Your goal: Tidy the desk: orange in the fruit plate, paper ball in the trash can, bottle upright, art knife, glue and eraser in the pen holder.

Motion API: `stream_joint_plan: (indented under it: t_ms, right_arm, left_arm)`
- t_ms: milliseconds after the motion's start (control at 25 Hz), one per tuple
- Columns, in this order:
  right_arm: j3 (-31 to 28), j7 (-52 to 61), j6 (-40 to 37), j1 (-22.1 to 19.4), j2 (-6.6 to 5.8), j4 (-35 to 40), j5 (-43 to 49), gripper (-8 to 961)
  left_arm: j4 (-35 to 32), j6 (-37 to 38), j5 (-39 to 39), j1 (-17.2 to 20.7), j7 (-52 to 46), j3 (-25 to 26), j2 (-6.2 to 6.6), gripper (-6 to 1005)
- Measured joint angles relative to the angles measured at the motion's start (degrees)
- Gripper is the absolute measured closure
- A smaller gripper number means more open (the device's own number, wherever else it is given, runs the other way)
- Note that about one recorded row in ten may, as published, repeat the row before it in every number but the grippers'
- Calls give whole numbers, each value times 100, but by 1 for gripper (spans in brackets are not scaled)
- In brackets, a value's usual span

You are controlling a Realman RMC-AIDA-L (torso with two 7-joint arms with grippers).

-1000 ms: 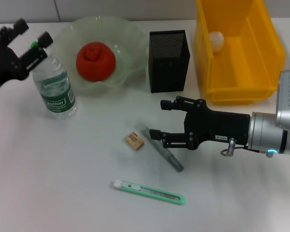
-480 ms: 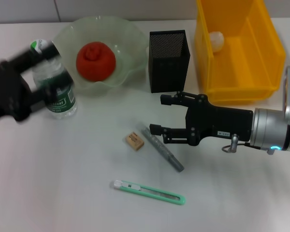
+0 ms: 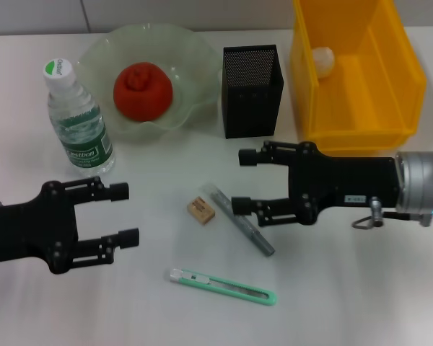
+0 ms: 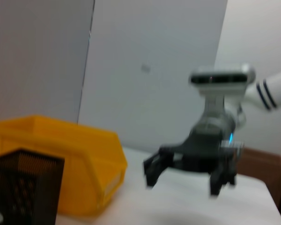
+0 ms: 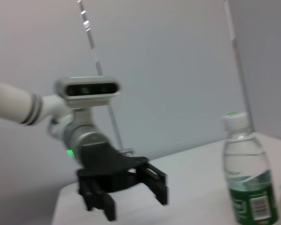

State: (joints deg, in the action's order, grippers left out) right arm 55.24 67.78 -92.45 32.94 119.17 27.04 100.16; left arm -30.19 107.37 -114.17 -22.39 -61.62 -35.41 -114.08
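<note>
You have the bottle (image 3: pixel 76 119) upright on the bench (image 3: pixel 361 288), at the far left, just beside the fruit plate (image 3: pixel 191 65). The orange (image 3: pixel 143 90) lies in the plate. The paper ball (image 3: pixel 323 61) lies in the yellow bin (image 3: pixel 404 79) at the far right. The pen holder (image 3: pixel 252 90) stands between plate and bin; you cannot tell from the head view whether anything is in it.

Three items lie loose on the bench in front of the holder. The eraser (image 3: pixel 200 210) lies flat, just left of the glue (image 3: pixel 242 220), close to it but apart. The glue lies on its side, slanting from near the eraser toward the front right. The knife (image 3: pixel 222 286) lies flat nearest the front edge, apart from both, its white end pointing left.

Your right claw (image 3: pixel 243 182) reaches in from the right, well above the bench, fingers pointing left and spread wide. The nearer finger (image 3: pixel 256 207) sits right over the glue's middle; it does not touch. The far finger points toward the front of the holder. Nothing is held.

Your left claw (image 3: pixel 124 214) comes in from the left edge, in front of the bottle and well clear of it, fingers spread wide and pointing right toward the eraser, with bare bench between. It holds nothing.

The left wrist view shows the right claw (image 4: pixel 182 180) spread beside the bin (image 4: pixel 84 164) and holder (image 4: pixel 23 187); the right wrist view shows the left claw (image 5: pixel 131 199) spread, bottle (image 5: pixel 248 178) standing.
</note>
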Motion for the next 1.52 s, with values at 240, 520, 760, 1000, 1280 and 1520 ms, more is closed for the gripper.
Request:
stream_joint_plan:
  t_ms: [240,520,760,1000,1280,1520]
  right_arm:
    - [57,1095,-482,135,1,955,728,128]
    - [1039,2431,-522,746,3,1696,1457,128]
    - [2121,2992,-189,1319,19,1770,1578,128]
    - [3367,3546,501,1752,65,1865,1536,129]
    - [4270,4083,1142,1953,71,2081,1388,129]
    - [5264,5003,1729,2402,72,2103,1378,129]
  left_arm:
    - [-7,-182,-328,-27,216,-1,-18,292]
    - [17,-266,-369,-24,230,-58,-33,292]
    - [46,-373,-406,20,286,-130,-21,293]
    - [48,-443,-519,24,289,-133,-43,293]
    - [48,-484,-526,25,286,-130,-54,293]
    - [48,-492,-528,25,248,-133,-57,294]
